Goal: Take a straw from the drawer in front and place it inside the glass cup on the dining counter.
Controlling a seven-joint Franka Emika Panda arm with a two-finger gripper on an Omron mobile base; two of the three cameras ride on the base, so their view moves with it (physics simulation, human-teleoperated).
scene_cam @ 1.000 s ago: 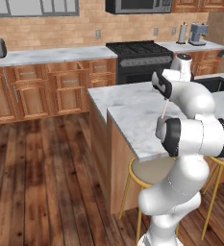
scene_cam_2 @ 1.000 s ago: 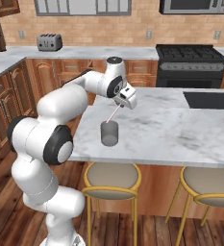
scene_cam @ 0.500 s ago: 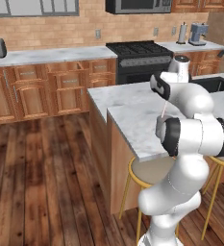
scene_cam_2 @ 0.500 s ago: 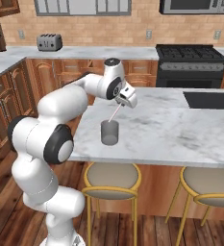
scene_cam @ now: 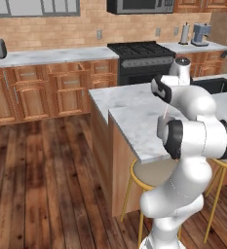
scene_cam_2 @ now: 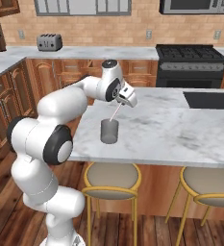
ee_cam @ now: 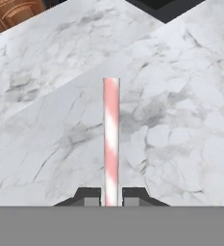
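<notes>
Near the counter's [scene_cam_2: 180, 139] left edge, I had the gripper [scene_cam_2: 125, 100] clamped on the straw [scene_cam_2: 115, 113], slanting down toward the cup [scene_cam_2: 109, 131].

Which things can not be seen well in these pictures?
- Cup: in the left base view the arm's elbow covers it.
- Straw tip: the right base view cannot settle whether it is already inside the cup or above the rim.
- Gripper: in the hand view the bottom edge cuts off the fingers, leaving just the tips beside the straw.
- Drawer: too far away in both base views to tell which one it is.
</notes>
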